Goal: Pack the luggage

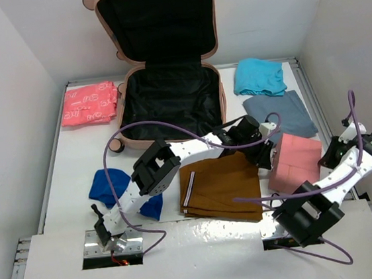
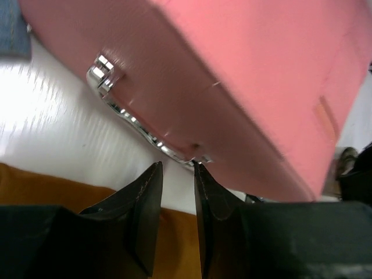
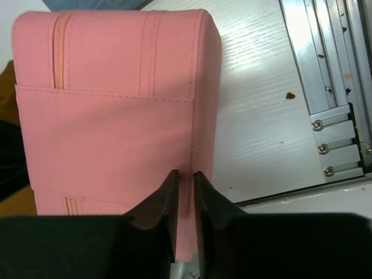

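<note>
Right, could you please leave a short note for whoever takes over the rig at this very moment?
Left gripper: fingers nearly closed, tips at the chrome trim of the pink pouch; grip unclear.
Right gripper: fingers nearly closed at the pouch's right side; grip unclear.
Luggage: open at the back of the table, black lining bare.
Done: nothing packed yet.
Left: pouch, brown garment, dark blue cloth, pink patterned cloth, teal cloth and grey-blue cloth all lie outside. The pouch looks likely to go first.
</note>
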You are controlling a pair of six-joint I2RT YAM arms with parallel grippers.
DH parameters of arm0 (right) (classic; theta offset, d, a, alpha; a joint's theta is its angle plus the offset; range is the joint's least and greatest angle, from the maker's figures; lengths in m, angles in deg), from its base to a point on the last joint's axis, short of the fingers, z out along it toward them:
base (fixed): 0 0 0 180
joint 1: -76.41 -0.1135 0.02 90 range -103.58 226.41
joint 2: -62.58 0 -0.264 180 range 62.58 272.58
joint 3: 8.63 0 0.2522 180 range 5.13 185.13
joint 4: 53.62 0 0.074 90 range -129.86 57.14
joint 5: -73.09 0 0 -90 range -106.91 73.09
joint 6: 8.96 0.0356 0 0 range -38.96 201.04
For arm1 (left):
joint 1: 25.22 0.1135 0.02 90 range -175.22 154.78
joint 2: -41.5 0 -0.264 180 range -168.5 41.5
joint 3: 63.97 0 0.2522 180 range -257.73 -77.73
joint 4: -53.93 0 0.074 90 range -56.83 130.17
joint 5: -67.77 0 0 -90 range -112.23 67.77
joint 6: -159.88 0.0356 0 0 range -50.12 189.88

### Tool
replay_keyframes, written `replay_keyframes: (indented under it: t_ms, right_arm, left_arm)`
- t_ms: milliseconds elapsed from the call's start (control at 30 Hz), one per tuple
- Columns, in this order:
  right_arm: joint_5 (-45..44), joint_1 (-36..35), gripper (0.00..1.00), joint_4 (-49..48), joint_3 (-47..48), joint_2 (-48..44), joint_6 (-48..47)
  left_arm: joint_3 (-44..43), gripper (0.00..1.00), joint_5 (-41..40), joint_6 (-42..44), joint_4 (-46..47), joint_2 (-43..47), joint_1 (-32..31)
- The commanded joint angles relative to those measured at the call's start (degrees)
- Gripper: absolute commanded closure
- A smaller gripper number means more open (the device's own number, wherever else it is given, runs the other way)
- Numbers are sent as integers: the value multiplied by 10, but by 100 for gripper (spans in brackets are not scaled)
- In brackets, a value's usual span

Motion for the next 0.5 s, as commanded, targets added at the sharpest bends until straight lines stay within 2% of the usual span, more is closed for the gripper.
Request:
replay_keyframes:
  t_ms: [0, 33, 100, 133, 167, 333, 467]
  right_arm:
    - [30, 14, 95, 13, 9, -1, -43]
    - [42, 17, 85, 51, 16, 5, -49]
    - [49, 30, 53, 66, 29, 21, -57]
    - [41, 41, 52, 64, 35, 21, -51]
    - [34, 53, 52, 46, 37, 21, -46]
    - [-44, 68, 76, -61, -7, -24, -35]
    - [-64, 69, 87, -104, -47, -8, -49]
  left_arm:
    - [9, 67, -17, 15, 8, 22, -2]
    - [9, 64, -17, 15, 8, 22, -8]
    - [9, 62, -24, 20, 3, 22, -8]
    - [9, 62, -24, 20, 3, 22, -8]
    - [9, 61, -30, 20, 3, 22, -8]
    - [15, 61, -36, 20, 3, 22, -8]
    - [15, 61, -47, 20, 3, 22, -13]
